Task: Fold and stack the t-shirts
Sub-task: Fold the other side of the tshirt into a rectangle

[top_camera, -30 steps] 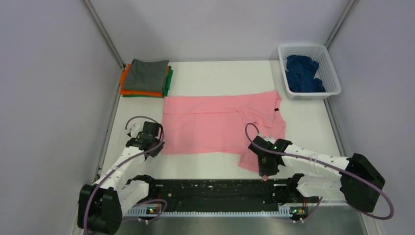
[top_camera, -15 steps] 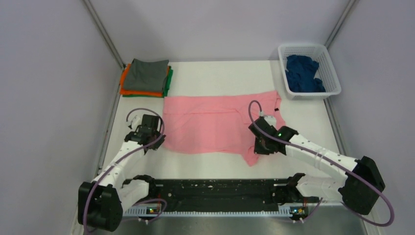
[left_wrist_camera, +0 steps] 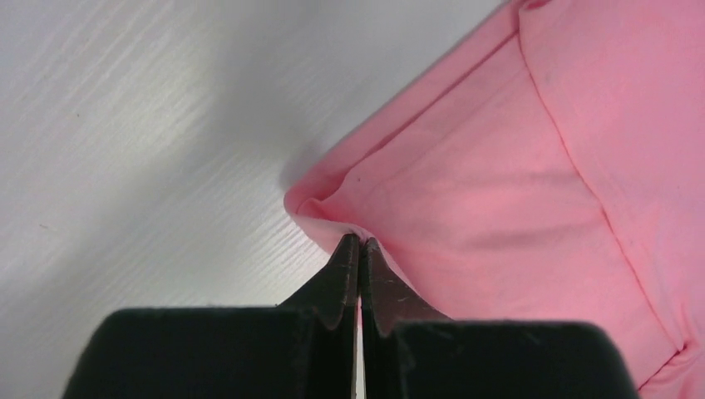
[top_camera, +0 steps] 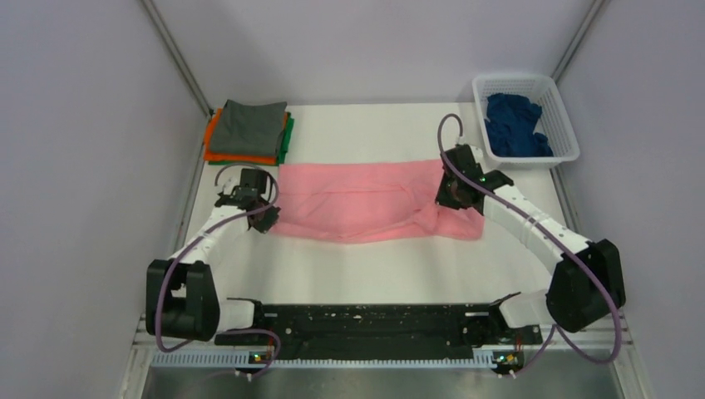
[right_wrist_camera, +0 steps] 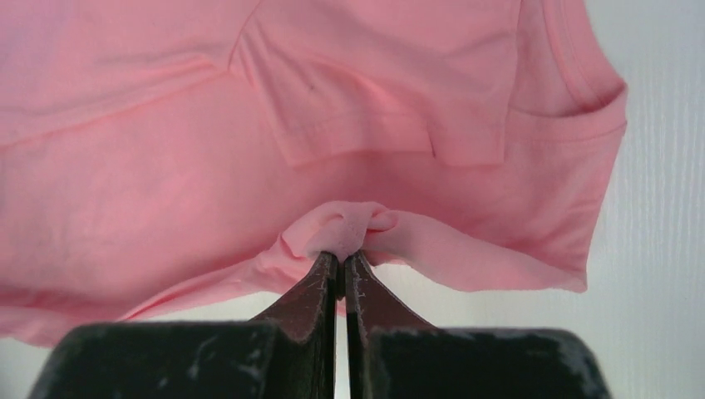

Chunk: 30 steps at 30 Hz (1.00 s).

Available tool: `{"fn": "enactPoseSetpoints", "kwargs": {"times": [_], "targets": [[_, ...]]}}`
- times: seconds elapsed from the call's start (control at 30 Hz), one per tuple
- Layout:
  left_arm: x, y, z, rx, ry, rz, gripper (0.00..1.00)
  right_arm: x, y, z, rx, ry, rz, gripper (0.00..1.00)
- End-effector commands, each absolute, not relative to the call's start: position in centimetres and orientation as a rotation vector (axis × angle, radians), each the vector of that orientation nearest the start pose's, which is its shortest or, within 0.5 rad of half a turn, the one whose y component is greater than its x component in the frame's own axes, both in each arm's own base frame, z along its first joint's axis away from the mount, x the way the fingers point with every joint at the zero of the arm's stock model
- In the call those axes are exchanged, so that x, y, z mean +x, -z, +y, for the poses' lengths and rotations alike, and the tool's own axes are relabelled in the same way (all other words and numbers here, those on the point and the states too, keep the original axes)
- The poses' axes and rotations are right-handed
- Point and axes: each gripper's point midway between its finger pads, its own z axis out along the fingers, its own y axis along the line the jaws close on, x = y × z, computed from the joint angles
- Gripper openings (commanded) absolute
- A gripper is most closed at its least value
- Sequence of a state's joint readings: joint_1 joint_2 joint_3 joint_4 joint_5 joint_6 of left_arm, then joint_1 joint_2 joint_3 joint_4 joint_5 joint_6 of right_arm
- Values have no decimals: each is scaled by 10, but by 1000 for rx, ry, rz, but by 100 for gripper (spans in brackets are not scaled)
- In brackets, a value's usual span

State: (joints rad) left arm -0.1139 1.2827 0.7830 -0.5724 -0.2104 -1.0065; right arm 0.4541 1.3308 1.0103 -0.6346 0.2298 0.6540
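A light pink t-shirt (top_camera: 366,199) lies across the middle of the table, its near half lifted and drawn back over the far half. My left gripper (top_camera: 264,218) is shut on the shirt's near left corner (left_wrist_camera: 332,218). My right gripper (top_camera: 453,193) is shut on a bunched fold of the pink cloth (right_wrist_camera: 345,229) near the collar end. A folded stack sits at the back left, with a grey t-shirt (top_camera: 254,126) on top, orange (top_camera: 213,141) under it and green (top_camera: 287,140) at the edge. A dark navy t-shirt (top_camera: 514,125) lies crumpled in the basket.
The white lattice basket (top_camera: 555,100) stands at the back right corner. Grey walls close in the table on the left, back and right. A black rail (top_camera: 366,326) runs along the near edge between the arm bases.
Both grippers moved away from the bases toward the back, carrying the pink shirt's near edge with them. The right gripper closed on the cloth. The shirt now shows as a narrower folded band.
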Motion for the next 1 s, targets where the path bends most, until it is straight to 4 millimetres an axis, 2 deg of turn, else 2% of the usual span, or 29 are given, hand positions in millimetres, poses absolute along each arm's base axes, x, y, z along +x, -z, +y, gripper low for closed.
{"fn": "enactPoseSetpoints", "kwargs": {"times": [0.0, 0.27, 0.5, 0.63, 0.73, 0.87, 0.97], "targets": [[318, -81, -22, -1203, 167, 2264, 0, 341, -146, 132, 315, -205, 2410, 0], [352, -76, -17, -1211, 199, 2282, 0, 380, -132, 108, 356, -169, 2437, 0], [381, -70, -24, -1190, 222, 2342, 0, 415, -124, 104, 337, -184, 2444, 0], [391, -75, -21, -1191, 211, 2333, 0, 426, -108, 95, 391, -175, 2474, 0], [388, -81, -18, -1190, 200, 2303, 0, 426, -107, 83, 434, -153, 2464, 0], [379, -84, -13, -1182, 175, 2299, 0, 414, -112, 70, 458, -116, 2449, 0], [375, -85, -15, -1179, 196, 2299, 0, 403, -115, 67, 460, -114, 2446, 0]]}}
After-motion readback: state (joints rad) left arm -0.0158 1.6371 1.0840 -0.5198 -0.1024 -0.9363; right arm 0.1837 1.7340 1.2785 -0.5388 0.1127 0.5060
